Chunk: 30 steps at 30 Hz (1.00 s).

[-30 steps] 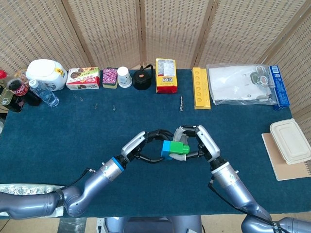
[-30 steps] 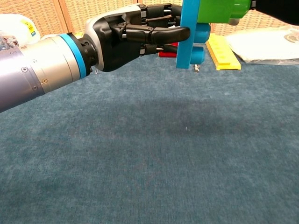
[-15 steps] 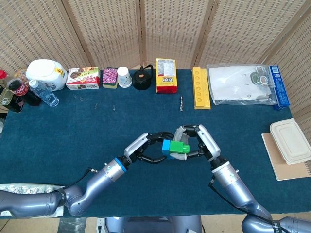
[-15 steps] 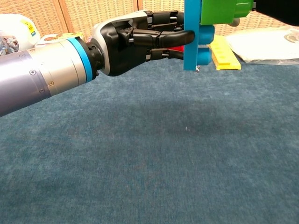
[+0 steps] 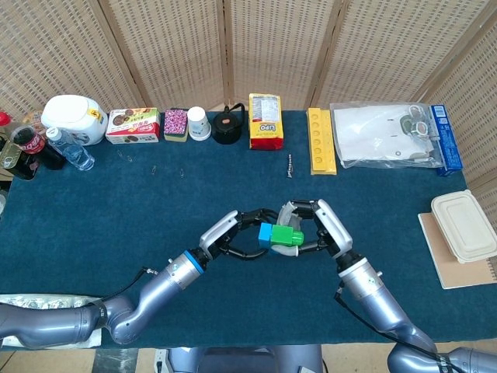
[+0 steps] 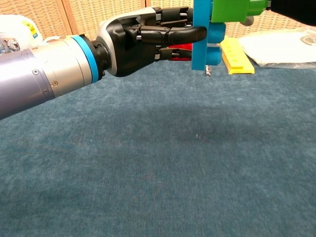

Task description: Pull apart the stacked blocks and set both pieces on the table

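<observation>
Left robot hand (image 5: pixel 233 235): grasping blue block (image 5: pixel 266 232)
Right robot hand (image 5: pixel 318 227): grasping green block (image 5: pixel 291 237), at blue's 3 o'clock
Blocks: joined, above desk (image 5: pixel 116 210)

Above a counter covered in teal-blue cloth (image 6: pixel 158 163), the robot's left hand (image 6: pixel 143 37) reaches in from the left, its black fingers (image 6: pixel 173 33) touching a flat blue plastic block (image 6: pixel 201 34) held upright. A bright green block (image 6: pixel 237 10) is joined to its far side. A yellow tray (image 6: pixel 236 57) lies behind.
</observation>
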{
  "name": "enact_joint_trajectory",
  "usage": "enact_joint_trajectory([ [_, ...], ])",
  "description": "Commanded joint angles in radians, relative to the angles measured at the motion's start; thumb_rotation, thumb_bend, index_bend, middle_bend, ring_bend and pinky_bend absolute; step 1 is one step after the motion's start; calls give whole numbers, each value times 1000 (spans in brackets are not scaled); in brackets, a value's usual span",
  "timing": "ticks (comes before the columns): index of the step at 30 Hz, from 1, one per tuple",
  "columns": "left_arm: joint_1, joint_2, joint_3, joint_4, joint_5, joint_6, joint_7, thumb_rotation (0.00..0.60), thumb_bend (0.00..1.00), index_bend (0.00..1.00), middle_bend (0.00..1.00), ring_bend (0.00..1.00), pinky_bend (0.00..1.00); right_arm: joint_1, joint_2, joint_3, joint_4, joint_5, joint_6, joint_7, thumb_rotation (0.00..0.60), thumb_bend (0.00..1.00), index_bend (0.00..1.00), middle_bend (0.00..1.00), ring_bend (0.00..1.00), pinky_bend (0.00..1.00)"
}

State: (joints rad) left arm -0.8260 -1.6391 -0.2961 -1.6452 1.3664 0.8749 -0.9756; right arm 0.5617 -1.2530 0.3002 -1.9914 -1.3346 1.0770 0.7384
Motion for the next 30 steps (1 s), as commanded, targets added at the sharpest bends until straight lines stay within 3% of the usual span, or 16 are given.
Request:
enact_joint_trajectory([
  [1,6,8,-3,-1,1,7,-15,600,463,562,284,138,243,-2,7,4,-5,4,-3,15,600,92,707,669,688,697],
  [20,44,61,5,-11,43,71,-83,600,458,563,284,138,243,-22,29,27,-4,16,2,112,600,92,707,669,688,698],
  [30,125,211,42,-120,86,149,-64,600,455,563,284,138,243,-35,98,43,56,32,-25,158,600,91,707,668,686,697],
])
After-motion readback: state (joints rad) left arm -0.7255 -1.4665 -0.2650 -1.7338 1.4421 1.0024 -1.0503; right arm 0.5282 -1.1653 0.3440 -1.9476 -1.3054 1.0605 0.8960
